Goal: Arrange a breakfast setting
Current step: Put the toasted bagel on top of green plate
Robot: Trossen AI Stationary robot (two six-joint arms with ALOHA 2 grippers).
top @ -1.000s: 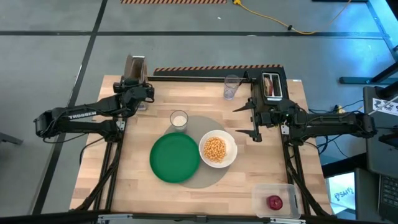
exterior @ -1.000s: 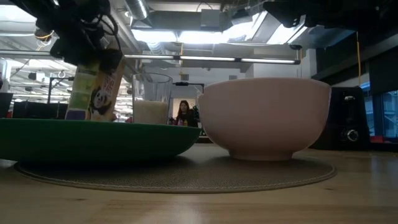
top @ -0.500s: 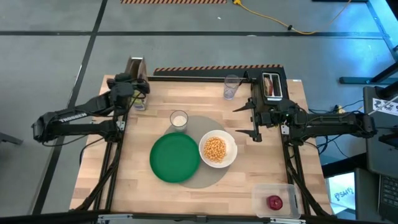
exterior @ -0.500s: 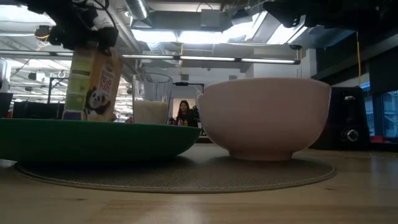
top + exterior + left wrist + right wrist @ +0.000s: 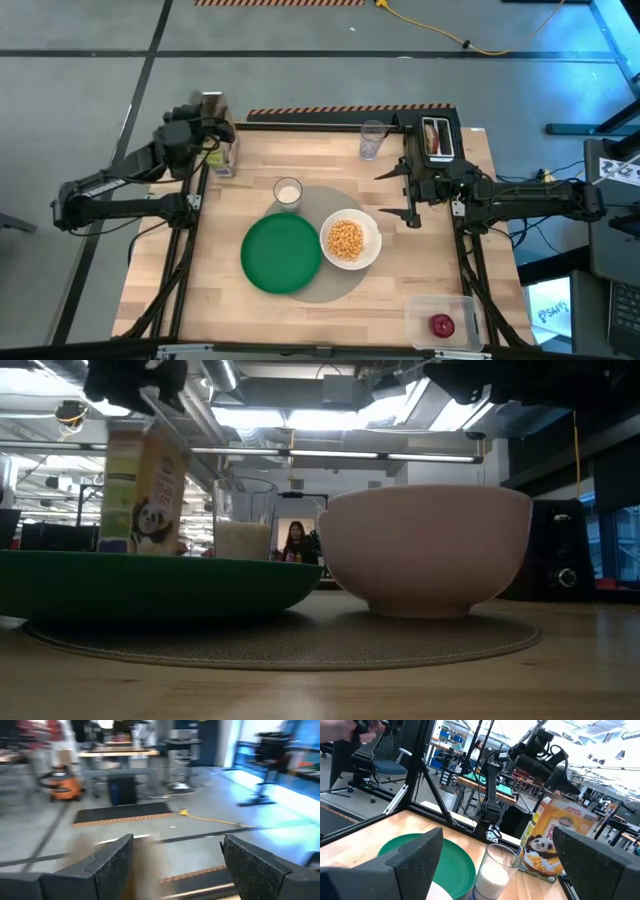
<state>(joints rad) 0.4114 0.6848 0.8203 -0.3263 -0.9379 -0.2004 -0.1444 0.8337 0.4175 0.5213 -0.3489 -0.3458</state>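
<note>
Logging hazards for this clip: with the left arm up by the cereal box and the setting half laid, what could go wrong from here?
1. The left gripper, open, hangs right above the cereal box near the table's far left corner; a swing of the arm could tip the box.
2. The milk glass stands close to the green plate, between the box and the mat; an arm reaching across might knock it.
3. The bowl holds cereal; bumping it could spill.

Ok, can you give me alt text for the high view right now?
Top-down wooden table: grey mat holding a green plate and a white bowl of cereal, milk glass just behind. The left gripper is over a cereal box at the back left corner; the right gripper waits open near the toaster.
</note>
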